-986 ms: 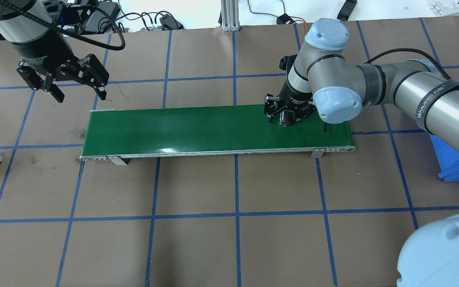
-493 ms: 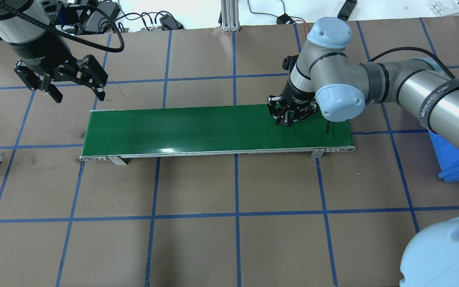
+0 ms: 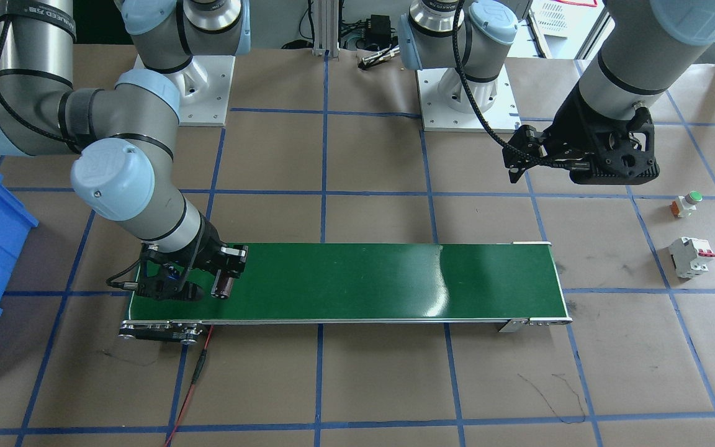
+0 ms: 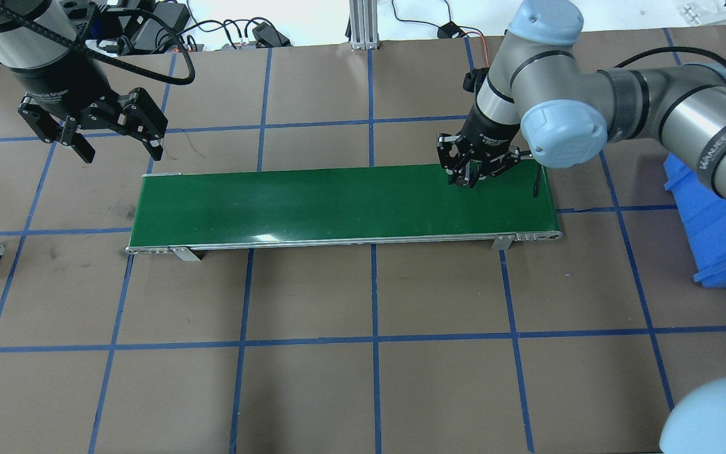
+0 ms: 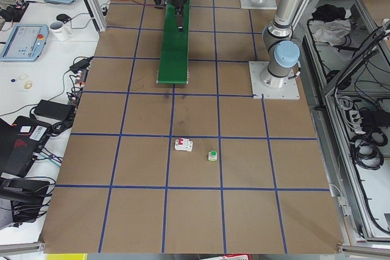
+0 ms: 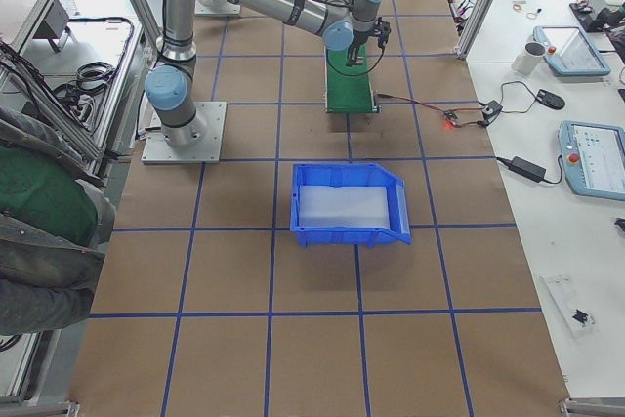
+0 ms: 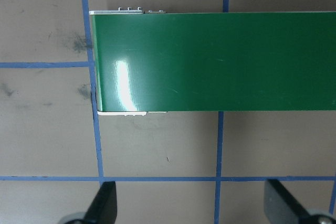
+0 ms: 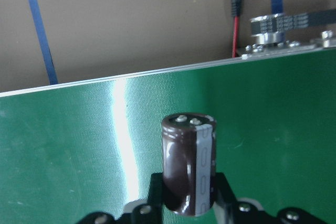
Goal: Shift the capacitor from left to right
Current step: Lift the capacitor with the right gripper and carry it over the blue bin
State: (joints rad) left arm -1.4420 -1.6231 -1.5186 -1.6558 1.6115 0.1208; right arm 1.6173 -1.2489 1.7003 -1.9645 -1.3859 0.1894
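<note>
Green belt (image 4: 338,202) beneath right end effector (image 4: 470,181), newly clamped on raised capacitor (image 8: 188,166); left end effector (image 4: 121,153) apart.

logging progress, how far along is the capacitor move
Done: the capacitor is at the right end of the green conveyor belt. In hand: the right claw is shut on it there. Left: carrying it off the belt, probably to the blue bin. The left claw hangs open, empty.
</note>
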